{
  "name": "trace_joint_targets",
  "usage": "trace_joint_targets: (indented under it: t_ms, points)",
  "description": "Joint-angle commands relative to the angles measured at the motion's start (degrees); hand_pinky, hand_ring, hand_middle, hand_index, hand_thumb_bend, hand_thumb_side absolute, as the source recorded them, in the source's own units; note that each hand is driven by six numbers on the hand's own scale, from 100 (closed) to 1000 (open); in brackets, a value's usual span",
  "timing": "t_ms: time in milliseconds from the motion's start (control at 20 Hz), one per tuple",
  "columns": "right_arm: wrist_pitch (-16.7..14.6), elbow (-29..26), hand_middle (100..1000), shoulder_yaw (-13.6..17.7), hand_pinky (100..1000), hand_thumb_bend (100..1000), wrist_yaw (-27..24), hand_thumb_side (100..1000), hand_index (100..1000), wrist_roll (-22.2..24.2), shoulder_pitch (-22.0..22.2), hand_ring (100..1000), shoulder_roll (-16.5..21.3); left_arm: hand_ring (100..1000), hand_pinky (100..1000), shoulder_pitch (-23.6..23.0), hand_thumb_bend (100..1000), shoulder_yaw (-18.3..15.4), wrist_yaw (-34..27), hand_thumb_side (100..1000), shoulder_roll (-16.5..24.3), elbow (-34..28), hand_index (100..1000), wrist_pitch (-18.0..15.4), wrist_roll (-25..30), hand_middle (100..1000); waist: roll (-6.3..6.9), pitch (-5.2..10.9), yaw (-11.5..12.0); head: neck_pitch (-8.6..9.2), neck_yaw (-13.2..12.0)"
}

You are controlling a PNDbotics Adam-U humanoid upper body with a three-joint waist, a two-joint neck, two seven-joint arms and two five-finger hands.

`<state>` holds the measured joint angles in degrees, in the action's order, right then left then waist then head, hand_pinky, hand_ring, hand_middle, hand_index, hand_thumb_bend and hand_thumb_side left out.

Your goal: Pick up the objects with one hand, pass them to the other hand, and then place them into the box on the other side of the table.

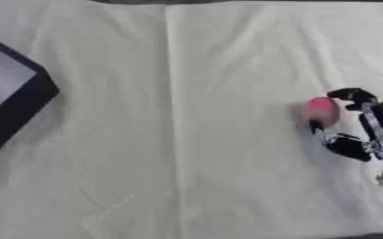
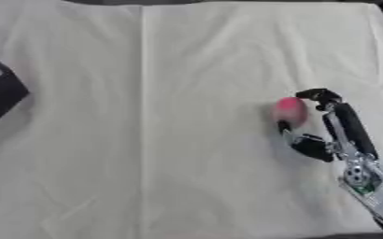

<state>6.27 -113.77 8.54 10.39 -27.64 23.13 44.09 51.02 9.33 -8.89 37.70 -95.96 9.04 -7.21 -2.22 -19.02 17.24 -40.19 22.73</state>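
Pink ball (image 1: 320,111) sits between the curled fingers and thumb of right robot hand (image 1: 360,125), on the cloth-covered desk (image 1: 178,140); box (image 1: 15,100) far left.

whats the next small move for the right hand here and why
Probably close the right hand on the pink object and lift. Its fingers curve around the object on the cloth, seemingly not yet clamped, and the box sits far left.

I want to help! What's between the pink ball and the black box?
Only bare cream cloth lies between the pink ball and the black box, seen in the left eye view.
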Motion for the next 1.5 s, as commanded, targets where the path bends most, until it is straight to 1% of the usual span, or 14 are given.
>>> trace_joint_targets:
  t_ms: [50, 350, 550, 600, 650, 700, 750, 800, 900, 950, 1000, 1100, 1300, 1500]
  points:
    - [1.91, -0.82, 782, 1.23, 789, 591, 0.87, 116, 798, -0.86, 0.51, 847, 0.59, 651, 1000, 0.68, 100, -0.98, 0.28, 713, 1.00, -0.66, 718, -0.05, -0.16, 652, -0.39, 0.09, -0.17, 0.40, -0.22]
    - [3.47, -0.82, 782, 1.57, 789, 615, 1.45, 127, 804, -1.27, 1.13, 845, 0.14, 651, 1000, 0.61, 100, -0.93, 0.47, 715, 0.92, -0.60, 718, -0.10, -0.10, 653, -0.14, 0.03, -0.35, 0.33, -0.22]
    - [3.65, -0.82, 774, 1.50, 788, 599, 1.65, 129, 787, -1.09, 1.19, 843, -0.08, 651, 1000, 0.59, 100, -0.89, 0.59, 714, 0.78, -0.55, 718, -0.09, -0.07, 653, -0.03, -0.05, -0.37, 0.33, -0.16]
    - [3.63, -0.82, 757, 1.51, 786, 546, 1.64, 134, 748, -1.21, 1.18, 838, -0.15, 652, 1000, 0.59, 100, -0.91, 0.63, 713, 0.77, -0.56, 718, -0.11, -0.08, 653, -0.01, -0.07, -0.35, 0.32, -0.14]
    - [3.60, -0.82, 755, 1.50, 786, 534, 1.61, 136, 741, -1.42, 1.17, 837, -0.22, 652, 1000, 0.59, 100, -0.92, 0.66, 713, 0.76, -0.57, 718, -0.13, -0.09, 653, 0.00, -0.08, -0.33, 0.33, -0.13]
    - [3.58, -0.82, 723, 1.47, 782, 438, 1.58, 154, 699, -1.65, 1.17, 826, -0.27, 651, 1000, 0.58, 100, -0.93, 0.68, 715, 0.75, -0.56, 718, -0.13, -0.10, 653, 0.01, -0.09, -0.32, 0.32, -0.11]
    - [3.53, -0.82, 714, 1.45, 781, 413, 1.50, 158, 691, -1.95, 1.16, 823, -0.34, 651, 1000, 0.57, 100, -0.94, 0.70, 715, 0.72, -0.53, 718, -0.12, -0.11, 653, 0.01, -0.09, -0.32, 0.28, -0.09]
    - [3.47, -0.82, 680, 1.39, 780, 369, 1.42, 144, 660, -2.20, 1.17, 813, -0.37, 651, 1000, 0.56, 100, -0.94, 0.71, 716, 0.69, -0.51, 718, -0.11, -0.11, 653, 0.01, -0.08, -0.33, 0.25, -0.07]
    - [3.20, -0.82, 644, 1.19, 777, 369, 1.44, 100, 629, -2.19, 1.25, 799, -0.42, 651, 1000, 0.55, 100, -0.91, 0.73, 716, 0.64, -0.48, 718, -0.11, -0.09, 654, 0.00, -0.04, -0.30, 0.20, 0.00]
    - [3.01, -0.82, 644, 1.11, 777, 369, 1.39, 100, 629, -1.99, 1.29, 799, -0.48, 651, 1000, 0.54, 100, -0.92, 0.72, 716, 0.62, -0.48, 718, -0.12, -0.09, 654, 0.01, -0.02, -0.30, 0.18, 0.01]
    - [2.85, -0.82, 615, 1.07, 769, 412, 1.29, 100, 603, -1.79, 1.32, 779, -0.53, 650, 1000, 0.54, 100, -0.92, 0.72, 716, 0.62, -0.48, 718, -0.12, -0.09, 654, 0.01, 0.00, -0.30, 0.17, 0.03]
    - [2.54, -0.82, 608, 0.87, 768, 428, 0.43, 100, 597, -1.11, 1.44, 774, -0.64, 650, 1000, 0.55, 100, -0.95, 0.67, 716, 0.61, -0.50, 718, -0.14, -0.11, 654, 0.00, 0.11, -0.28, 0.15, 0.10]
    - [1.94, -0.82, 599, 0.93, 766, 369, -1.06, 100, 585, -0.19, 1.57, 767, -0.59, 648, 1000, 0.43, 100, -0.95, 0.58, 720, 0.61, -0.53, 718, -0.13, -0.10, 653, -0.02, 0.31, -0.34, 0.10, 0.19]
    - [0.55, -0.82, 602, 0.92, 759, 327, -0.64, 100, 586, 0.61, 1.80, 762, -0.71, 648, 1000, 0.30, 100, -0.96, 0.50, 718, 0.61, -0.46, 718, -0.10, -0.12, 654, -0.05, 0.64, -0.60, -0.10, 0.16]
